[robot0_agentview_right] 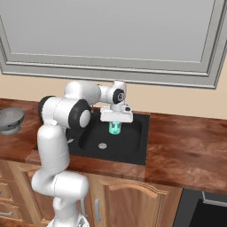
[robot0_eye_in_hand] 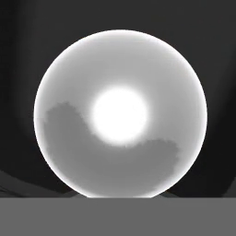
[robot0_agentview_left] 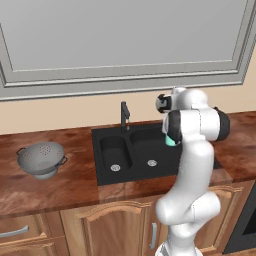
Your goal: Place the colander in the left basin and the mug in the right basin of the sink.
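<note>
I hold the mug [robot0_agentview_right: 115, 128], a small teal cup, in my hand [robot0_agentview_right: 115, 125], my fingers closed on it from above. It hangs upright over the right basin [robot0_agentview_right: 128, 137], the wider compartment of the sink [robot0_agentview_left: 102, 172], and is clear of the floor of that basin. From the left base view only a sliver of its teal side [robot0_agentview_left: 171, 141] shows past my forearm. Looking down along my hand, I see straight into the mug [robot0_eye_in_hand: 120, 113]: a round pale interior with a bright spot in the middle and a darker, ragged-edged patch across its lower half.

The sink is matte black and rectangular, sunk into a reddish-brown wood-grain bench [robot0_agentview_left: 60, 187], with a thin black faucet [robot0_agentview_left: 124, 116] at its back edge. A divider splits it; the left basin [robot0_agentview_left: 115, 155] is narrower, and each basin has a round silver drain.

The colander [robot0_agentview_left: 41, 159] stands on the bench well to the left of the sink: a grey metal bowl dotted with small holes, two dark loop handles, on a short ring base.
</note>
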